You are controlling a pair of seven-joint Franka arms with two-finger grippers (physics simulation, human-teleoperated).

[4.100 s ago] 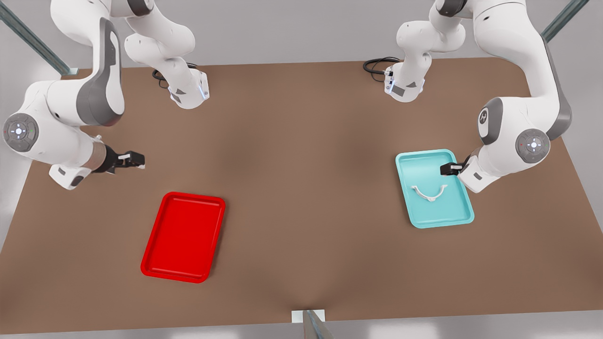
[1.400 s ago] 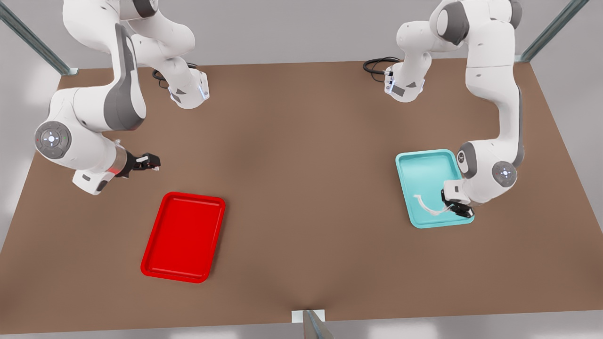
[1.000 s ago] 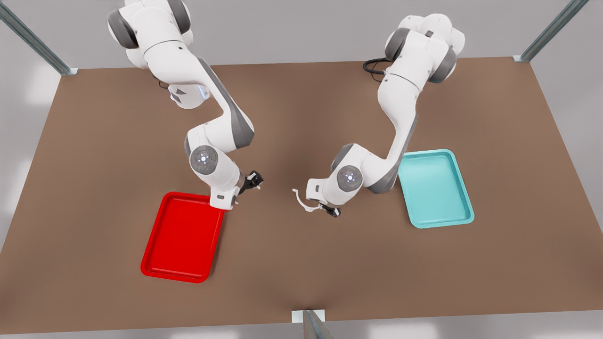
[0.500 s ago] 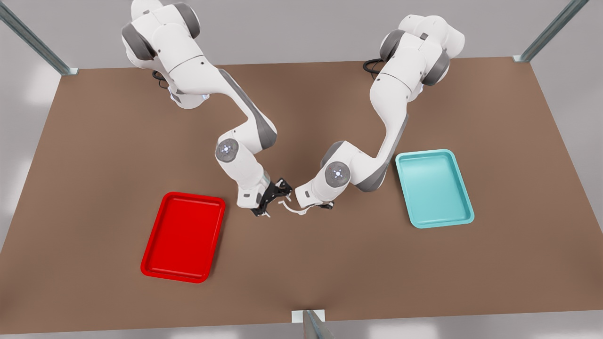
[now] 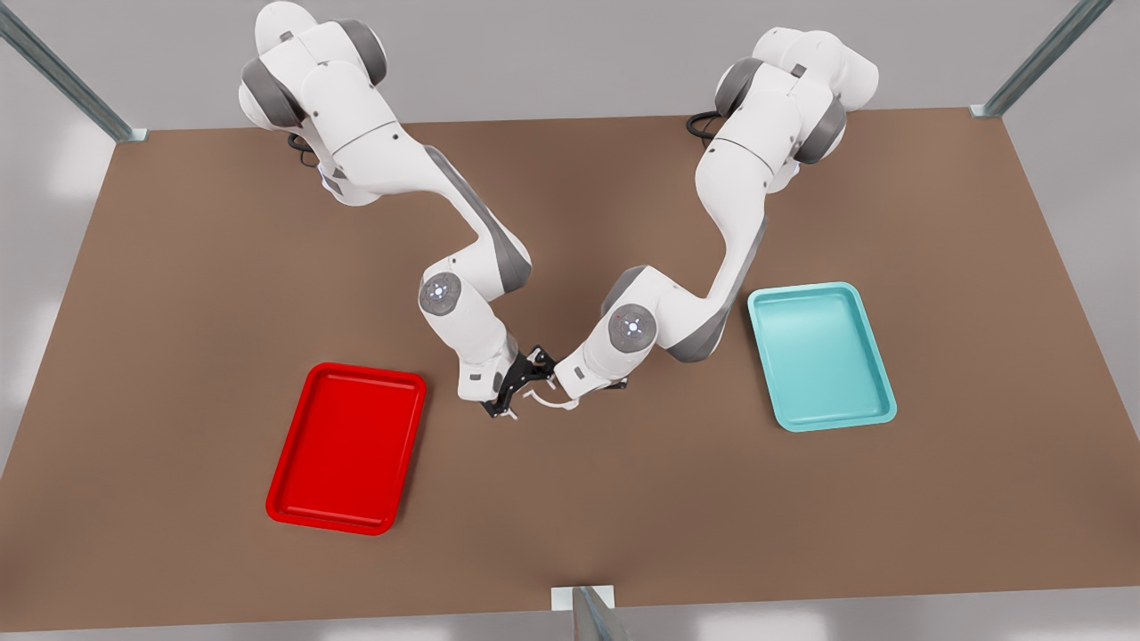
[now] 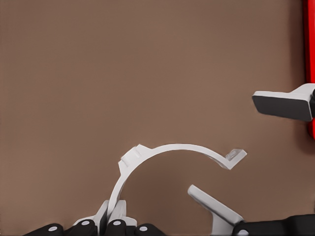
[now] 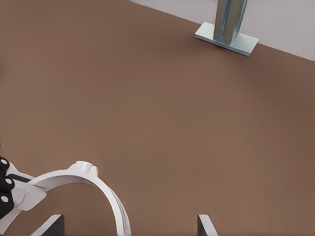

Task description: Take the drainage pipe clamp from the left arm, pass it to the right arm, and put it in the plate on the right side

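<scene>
On your brown counter [image 5: 570, 534], the red plate [image 5: 347, 448] lies toward the front view's left and the teal tray [image 5: 821, 355] toward its right. Between them both arms meet above the counter. Your left gripper [image 5: 598, 389] pinches one end of the drainage pipe clamp [image 5: 547, 401]. Your right gripper [image 5: 519, 389] has its jaws spread wide, with the clamp's free end lying between them, not yet pinched.

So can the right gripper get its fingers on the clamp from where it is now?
Probably yes: the right gripper is open with the drainage pipe clamp arching between its fingers, the other end pinched by the left gripper.
</scene>
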